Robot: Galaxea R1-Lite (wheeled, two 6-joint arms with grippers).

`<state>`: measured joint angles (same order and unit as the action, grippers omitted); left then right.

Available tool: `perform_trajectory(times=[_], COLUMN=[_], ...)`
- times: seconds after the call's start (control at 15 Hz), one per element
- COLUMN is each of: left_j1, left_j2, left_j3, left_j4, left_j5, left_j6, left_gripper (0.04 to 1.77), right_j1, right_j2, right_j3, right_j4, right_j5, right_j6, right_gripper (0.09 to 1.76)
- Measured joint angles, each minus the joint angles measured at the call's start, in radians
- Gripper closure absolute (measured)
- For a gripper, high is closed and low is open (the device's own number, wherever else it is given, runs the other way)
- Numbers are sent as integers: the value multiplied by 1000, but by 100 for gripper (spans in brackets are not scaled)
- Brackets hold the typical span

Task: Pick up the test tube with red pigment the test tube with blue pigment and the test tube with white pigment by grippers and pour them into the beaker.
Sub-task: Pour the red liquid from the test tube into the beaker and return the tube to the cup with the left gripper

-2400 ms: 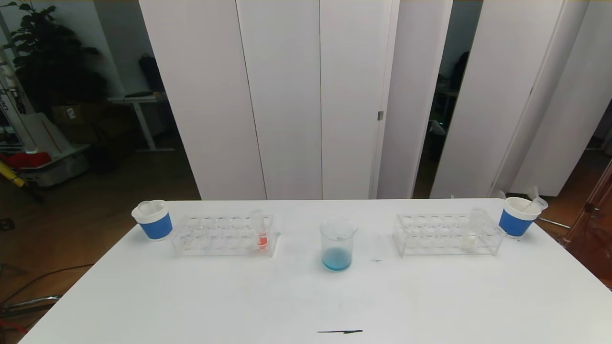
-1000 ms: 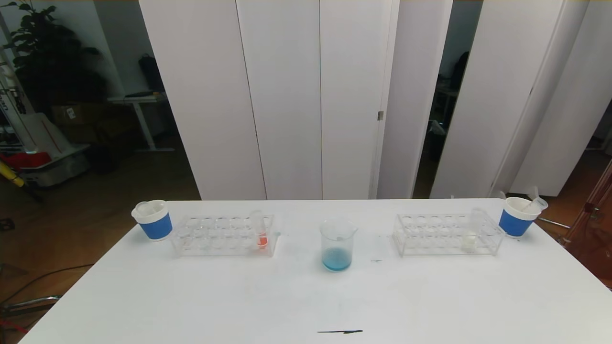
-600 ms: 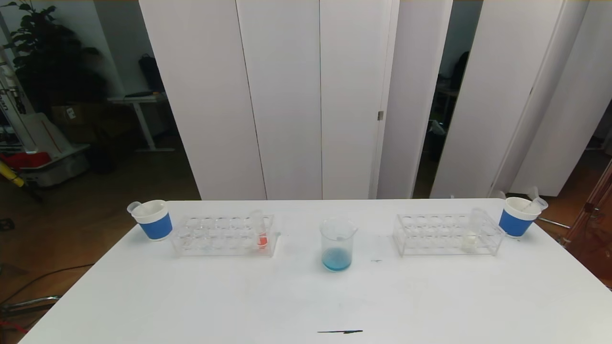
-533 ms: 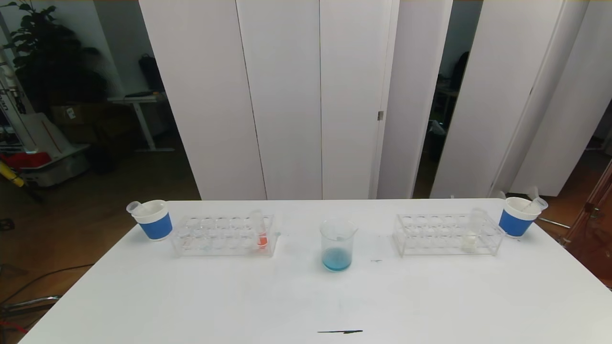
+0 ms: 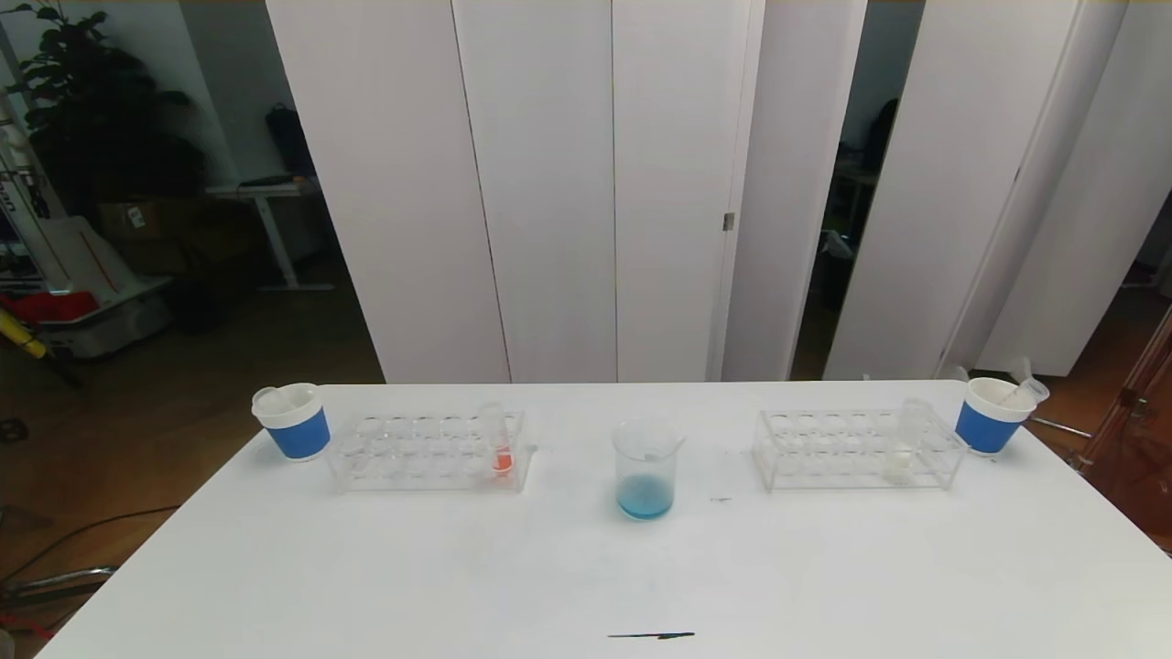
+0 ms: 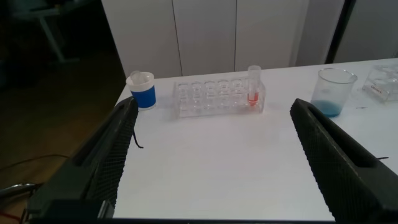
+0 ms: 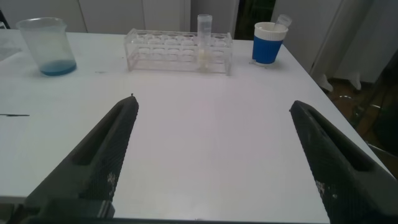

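Observation:
The beaker (image 5: 645,471) stands mid-table with blue liquid in its bottom. The test tube with red pigment (image 5: 499,446) stands upright at the right end of the left rack (image 5: 403,453). In the right rack (image 5: 824,450), the test tube with white pigment (image 5: 902,450) stands upright near the right end. The test tube with blue pigment is out of view. Neither arm shows in the head view. My left gripper (image 6: 211,106) is open and empty over the near table, short of the red tube (image 6: 253,87). My right gripper (image 7: 213,102) is open and empty too, short of the white tube (image 7: 204,40).
A blue-and-white paper cup (image 5: 293,423) with an empty clear tube in it stands left of the left rack. A second cup (image 5: 989,416) holding a tube stands right of the right rack. A thin dark mark (image 5: 652,634) lies near the table's front edge.
The clear tube in the left cup leaned out over the rim half a second ago and now sits back inside it. Nothing else on the table has moved.

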<state>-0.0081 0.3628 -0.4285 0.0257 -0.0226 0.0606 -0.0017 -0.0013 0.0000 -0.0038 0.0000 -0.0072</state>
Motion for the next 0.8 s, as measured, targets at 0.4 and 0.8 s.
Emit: perform_trajectory(times=[0.4, 0.8], left_j1=[-103, -173], left_j2=[505, 959], left_j3=[-139, -162], left_j4=[-252, -606], left_j5=[4, 6], left_j6=[-72, -145], left_gripper=[6, 6], right_j1=[0, 0], right_j2=[0, 0], right_j3=[0, 0], right_j4=[0, 0], right_j5=[0, 0], right_j6=[0, 0], right_gripper=[10, 10])
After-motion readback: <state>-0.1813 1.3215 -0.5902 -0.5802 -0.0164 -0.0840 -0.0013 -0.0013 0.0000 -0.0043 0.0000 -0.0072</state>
